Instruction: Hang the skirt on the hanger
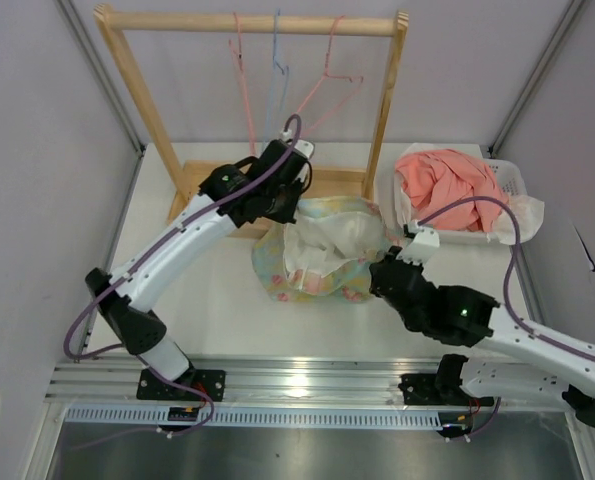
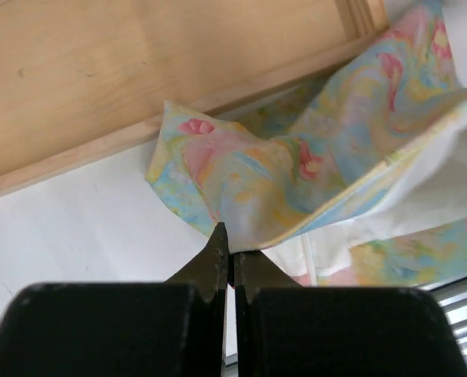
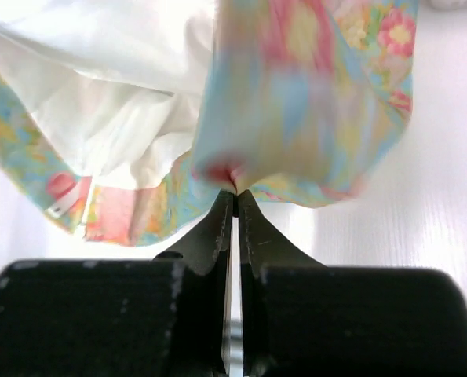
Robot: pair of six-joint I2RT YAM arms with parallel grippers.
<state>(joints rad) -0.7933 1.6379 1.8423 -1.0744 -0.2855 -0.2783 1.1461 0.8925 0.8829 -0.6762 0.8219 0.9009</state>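
Spanning the workspace, the table [image 1: 207, 300] carries a wooden rack [image 1: 247, 22] at its far edge, placed within reach of both arms.

1. The skirt [image 1: 327, 255] is at the table centre, just in front of the rack base. It is bunched and partly lifted between the 2 arms. Its long axis runs roughly left to right across the table. The white lining faces up, so the opening appears to point toward the overhead camera.
2. The hanger [image 1: 327, 72] hangs on the rail above and behind the skirt, well apart from it. It is not yet loaded.
3. The left gripper [image 2: 231, 251] is clenched on the far-left skirt edge.
4. The right gripper [image 3: 235, 196] is clenched on a fold at the near-right edge.

The 2 opposed grips probably serve to spread the cloth so that it can be laid out on the table.
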